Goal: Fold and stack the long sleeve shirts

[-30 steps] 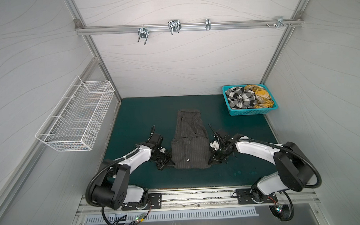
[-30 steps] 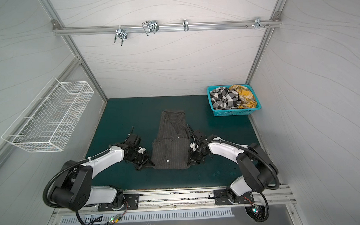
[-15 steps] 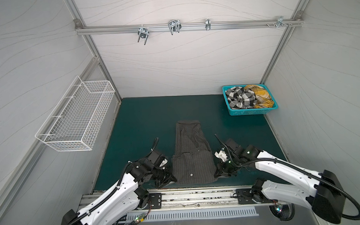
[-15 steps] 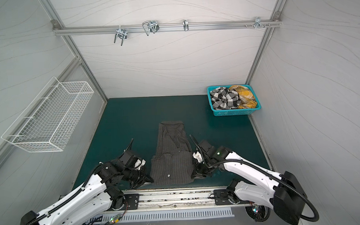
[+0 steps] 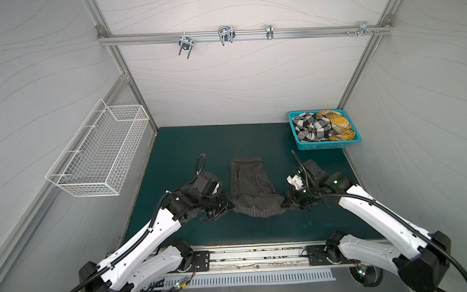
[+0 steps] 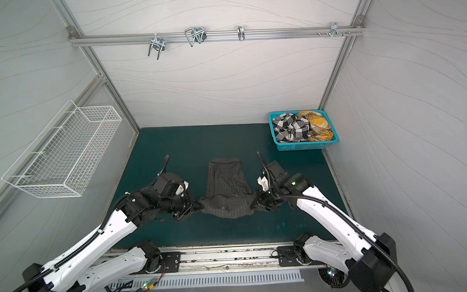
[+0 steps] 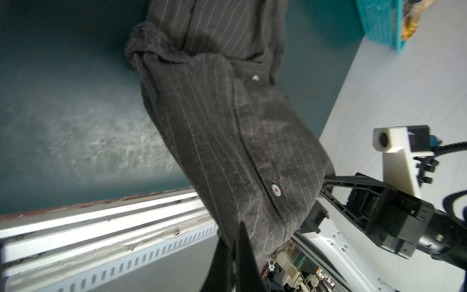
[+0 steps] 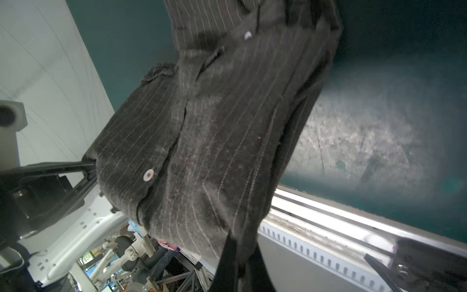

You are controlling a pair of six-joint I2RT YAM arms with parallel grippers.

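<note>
Here, fuzzy pinstriped charcoal shirt (image 5: pixel 253 198) slack between left gripper (image 5: pixel 230 205) and right gripper (image 5: pixel 284 203)

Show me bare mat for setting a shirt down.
Bare: far-left mat behind the left gripper; near strip along the front rail. Crowded: centre, where it and the right gripper hold the grey shirt; far-right corner, teal basket.

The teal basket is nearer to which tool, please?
Right. The right tool holds the grey shirt's side toward the teal basket; the left tool holds its far side.
</note>
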